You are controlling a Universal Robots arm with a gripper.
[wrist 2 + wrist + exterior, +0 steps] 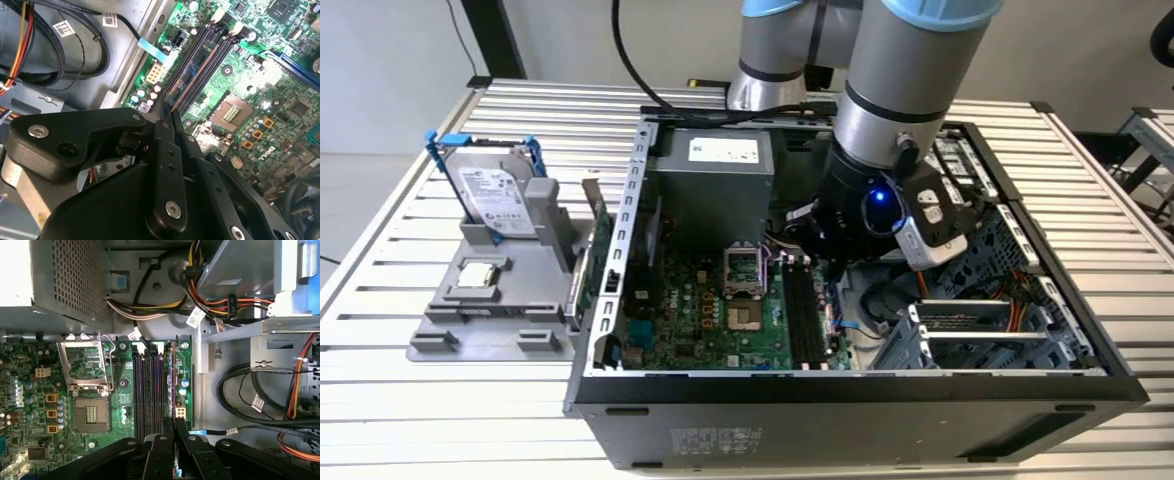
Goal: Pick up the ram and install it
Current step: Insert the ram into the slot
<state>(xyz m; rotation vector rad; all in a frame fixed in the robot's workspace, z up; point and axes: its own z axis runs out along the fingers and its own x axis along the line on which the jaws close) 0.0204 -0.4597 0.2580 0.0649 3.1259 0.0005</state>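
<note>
My gripper (834,262) is down inside the open computer case (854,385), over the black memory slots (803,320) of the green motherboard (700,315). In both wrist views its black fingers (172,116) (175,424) are pressed together on the middle of the ram (172,380). The ram is a thin stick standing on edge. It is held above the board, parallel to the slots. The slots (147,390) are bare.
An open processor socket (87,385) lies beside the slots. The power supply (714,165) stands at the back of the case. Bundled cables (260,400) and a drive cage (981,330) are on the exterior view's right. Outside the case, a grey fixture (494,320) carries a blue-framed hard drive (491,190) and a square chip (480,275).
</note>
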